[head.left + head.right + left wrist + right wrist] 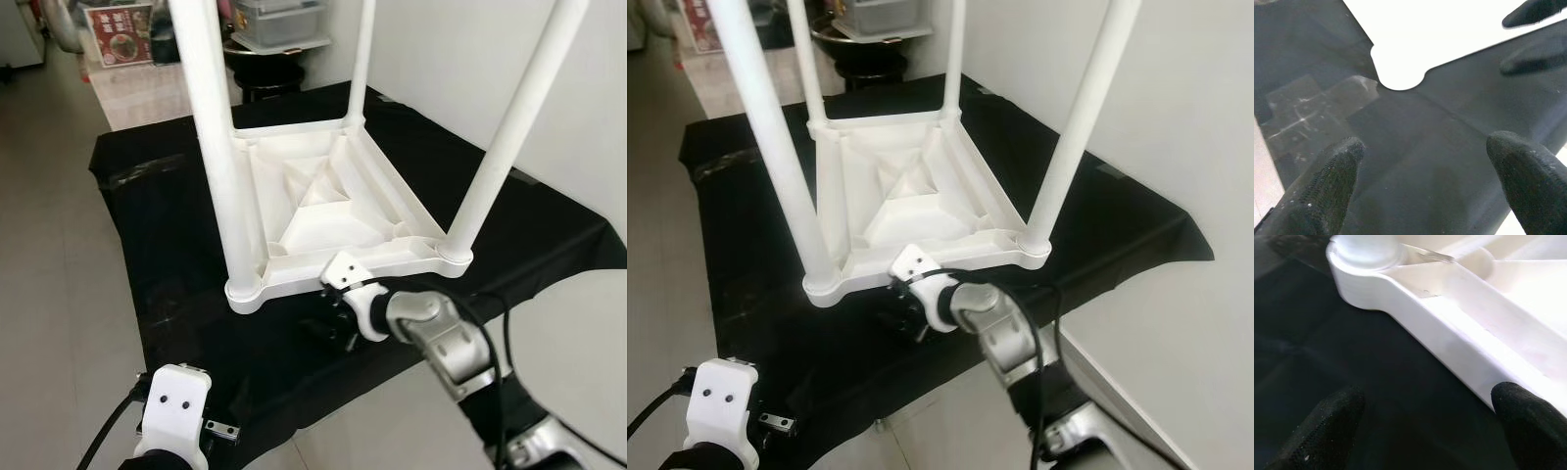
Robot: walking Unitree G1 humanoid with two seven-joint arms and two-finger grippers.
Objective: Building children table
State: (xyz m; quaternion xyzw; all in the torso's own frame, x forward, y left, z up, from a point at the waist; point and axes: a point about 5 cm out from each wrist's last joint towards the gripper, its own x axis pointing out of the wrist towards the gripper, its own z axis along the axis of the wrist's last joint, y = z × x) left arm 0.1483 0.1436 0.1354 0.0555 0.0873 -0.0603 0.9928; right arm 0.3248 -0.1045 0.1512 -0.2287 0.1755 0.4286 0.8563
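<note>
Left eye view: a white plastic children's table (333, 211) lies upside down on a low bench covered with black cloth (157, 245), its ribbed underside facing up and its four round white legs (217, 147) rising out of the top of the picture. It sits toward the middle and near part of the bench. The right hand (328, 328) lies low on the cloth just beside the near rim of the tabletop, between the two near legs; its white wrist housing touches or almost touches that rim. The left hand's white wrist housing (174, 406) hangs at the near left, over the near edge of the bench, well apart from the table. Beyond the far end stand a dark round stool and a grey plastic box (279, 20).

Right eye view: the same scene, with a pale wall (1176, 117) to the right of the bench and tiled floor (656, 294) to the left.

Left wrist view: the left hand (1425, 171) is released, its two black fingers (1327, 181) spread wide over the black cloth with nothing between them. A corner of the white table shows far ahead.

Right wrist view: the right hand (1425, 421) is also released, fingers (1327, 426) wide apart above the cloth; one fingertip is right against the table's white rim, near a corner leg socket (1366, 249).
</note>
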